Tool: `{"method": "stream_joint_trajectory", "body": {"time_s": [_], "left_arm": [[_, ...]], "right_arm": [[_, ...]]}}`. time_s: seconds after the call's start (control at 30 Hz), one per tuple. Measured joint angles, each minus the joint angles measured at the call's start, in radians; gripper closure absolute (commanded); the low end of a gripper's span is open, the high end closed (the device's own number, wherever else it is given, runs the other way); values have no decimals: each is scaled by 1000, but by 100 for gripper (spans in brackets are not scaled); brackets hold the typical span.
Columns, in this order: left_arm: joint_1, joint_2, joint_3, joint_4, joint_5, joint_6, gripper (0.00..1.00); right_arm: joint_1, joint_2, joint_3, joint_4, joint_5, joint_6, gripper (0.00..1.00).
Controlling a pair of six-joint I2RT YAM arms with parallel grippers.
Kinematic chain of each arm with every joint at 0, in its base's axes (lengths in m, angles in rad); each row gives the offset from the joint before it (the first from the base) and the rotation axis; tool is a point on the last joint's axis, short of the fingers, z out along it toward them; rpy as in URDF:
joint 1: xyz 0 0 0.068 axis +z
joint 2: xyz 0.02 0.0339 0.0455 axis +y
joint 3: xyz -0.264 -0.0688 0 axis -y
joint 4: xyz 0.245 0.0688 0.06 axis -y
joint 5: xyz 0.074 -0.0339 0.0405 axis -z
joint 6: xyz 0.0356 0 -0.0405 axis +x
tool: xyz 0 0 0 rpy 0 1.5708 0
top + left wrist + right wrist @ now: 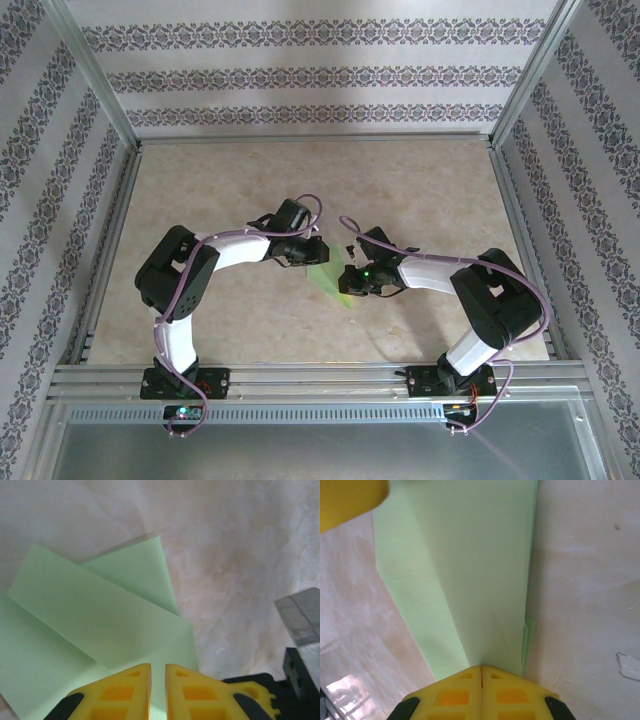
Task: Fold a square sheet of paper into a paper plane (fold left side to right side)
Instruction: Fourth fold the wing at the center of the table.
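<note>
The light-green paper (328,277) lies folded into a long, narrow layered shape on the table between the two arms. In the left wrist view the paper (100,610) shows an angled flap folded over a wider layer. My left gripper (158,666) hovers over its far left part with a narrow gap between the yellow fingers and nothing in that gap. My right gripper (481,667) is shut, with its tips together at the tapering end of the paper (480,570). From above, the left gripper (310,252) and right gripper (350,285) face each other across the sheet.
The beige marbled table (300,190) is boxed in by aluminium rails (310,378) and patterned walls. A yellow finger of the left gripper (350,497) shows in the right wrist view's top left corner. Part of the right arm (300,615) is at the left wrist view's right edge.
</note>
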Motion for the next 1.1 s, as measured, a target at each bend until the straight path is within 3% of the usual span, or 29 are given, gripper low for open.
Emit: {"method": "stream_joint_trajectory", "body": {"time_s": [0.3, 0.8, 1.1], "left_arm": [[0, 85, 55, 1, -45, 18, 85], [0, 86, 52, 5, -41, 23, 86], [0, 86, 51, 6, -41, 23, 86]], "right_arm": [[0, -3, 6, -17, 3, -8, 100], [0, -63, 66, -37, -1, 35, 100], [1, 40, 105, 40, 1, 76, 100]]}}
